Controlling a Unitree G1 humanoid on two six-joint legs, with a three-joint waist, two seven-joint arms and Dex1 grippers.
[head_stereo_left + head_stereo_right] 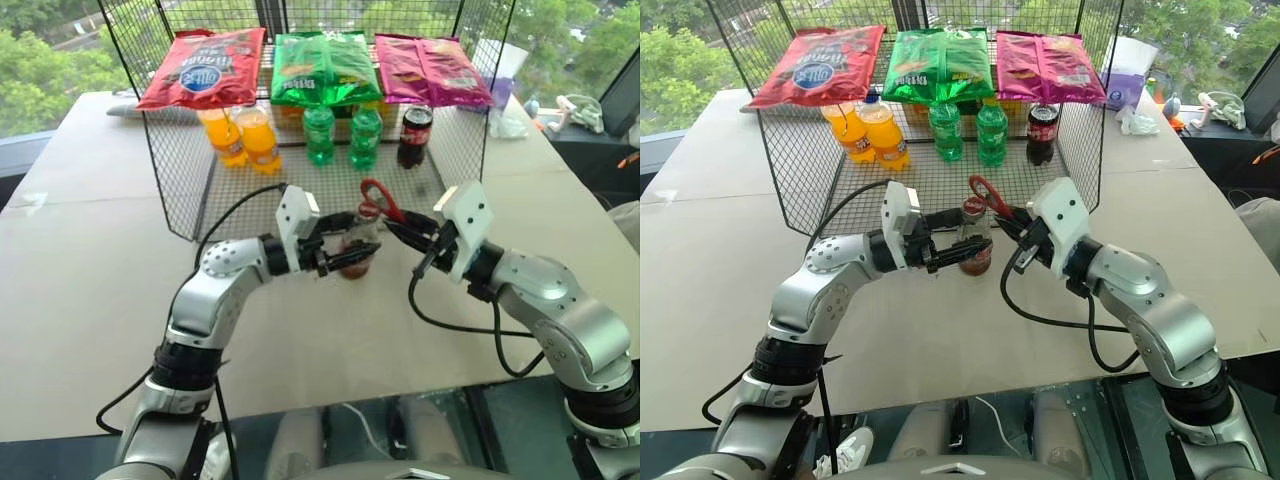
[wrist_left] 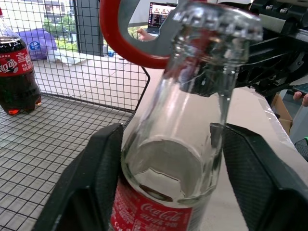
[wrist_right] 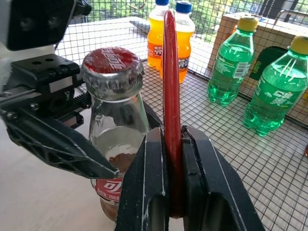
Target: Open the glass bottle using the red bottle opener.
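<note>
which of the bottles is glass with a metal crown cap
The glass bottle gripped by the left pincer, in front of the wire rack; the orange, green and cola bottles in the rack are plastic with screw caps.

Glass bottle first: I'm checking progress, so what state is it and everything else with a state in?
Glass bottle: upright, red crown cap still on, amber liquid low inside.
Red bottle opener: clamped on edge, ring head beside the cap, not hooked on it.
Left pincer: fingers on either side of the bottle's body.
Right pincer: shut on the opener's handle.
Green bottles: upright, capped.
Orange bottles: upright, capped.
Cola bottle: upright.
</note>
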